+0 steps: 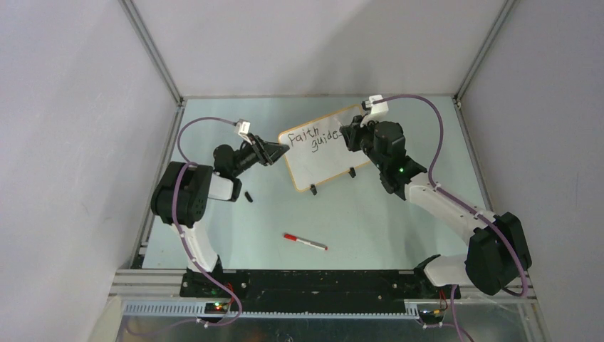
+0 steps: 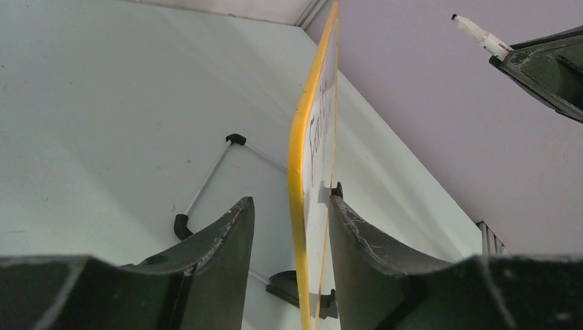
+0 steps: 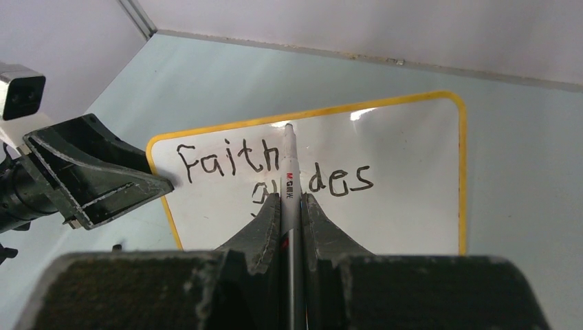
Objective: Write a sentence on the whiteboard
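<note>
1. Counter (image 1: 399,228): the whiteboard (image 1: 324,153) stands on it towards the rear, between the 2 arms, upright on 2 black clip feet (image 1: 312,189).
2. Whiteboard: treat it as light, stiff and glossy-slick. It will probably skid or tip under pen pressure, so hold it by the framed side edge, never the writing face.
3. Left claw (image 1: 280,150): half-wide, its 2 fingers straddling that left edge, with a gap showing on 1 side.
4. Right claw (image 3: 290,199): closed tight on the pen (image 3: 288,155), tip pointing at the board.
5. Sentence (image 3: 220,161): reads "Faith guides"; you have 1 word left.

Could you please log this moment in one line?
left gripper: open, straddling whiteboard edge | right gripper: shut on marker | sentence: faith guides
</note>
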You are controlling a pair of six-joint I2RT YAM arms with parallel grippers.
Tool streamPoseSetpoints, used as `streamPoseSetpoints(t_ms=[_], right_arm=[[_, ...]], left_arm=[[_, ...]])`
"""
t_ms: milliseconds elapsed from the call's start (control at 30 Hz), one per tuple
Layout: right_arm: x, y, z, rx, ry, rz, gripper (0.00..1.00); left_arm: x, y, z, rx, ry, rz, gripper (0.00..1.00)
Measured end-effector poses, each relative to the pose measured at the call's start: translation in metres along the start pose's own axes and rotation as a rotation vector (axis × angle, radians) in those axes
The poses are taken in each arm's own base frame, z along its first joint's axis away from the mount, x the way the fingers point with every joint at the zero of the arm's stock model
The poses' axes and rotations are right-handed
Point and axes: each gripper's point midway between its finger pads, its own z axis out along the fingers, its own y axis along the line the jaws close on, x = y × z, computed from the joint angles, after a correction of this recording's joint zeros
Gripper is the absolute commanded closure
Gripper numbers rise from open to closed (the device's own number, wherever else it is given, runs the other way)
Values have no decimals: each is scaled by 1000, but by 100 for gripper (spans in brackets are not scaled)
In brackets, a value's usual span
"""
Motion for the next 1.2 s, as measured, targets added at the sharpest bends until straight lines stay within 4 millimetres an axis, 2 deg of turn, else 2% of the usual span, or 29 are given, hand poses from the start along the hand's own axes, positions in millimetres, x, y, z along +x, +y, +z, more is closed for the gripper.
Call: streamPoseSetpoints(t_ms=[167, 367, 433, 467, 533, 633, 1200], right_arm=[[2, 1, 1, -9, 7, 0, 100], [16, 6, 3, -17, 47, 3, 100], [20, 11, 3, -26, 59, 1, 100], [23, 14, 2, -32, 66, 0, 100], [26, 19, 1, -37, 77, -3, 100], [30, 23, 0, -40, 90, -6, 100], [41, 13, -10, 2, 115, -7, 100]], left_arm=[[3, 2, 1, -6, 13, -12, 56], [5, 4, 2, -8, 24, -19, 67], [5, 4, 2, -8, 26, -20, 78], [5, 4, 2, -5, 28, -20, 88], [5, 2, 2, 4, 33, -17, 99], [4, -3, 3, 27, 39, -27, 100], [3, -4, 9, 65, 58, -53, 100]])
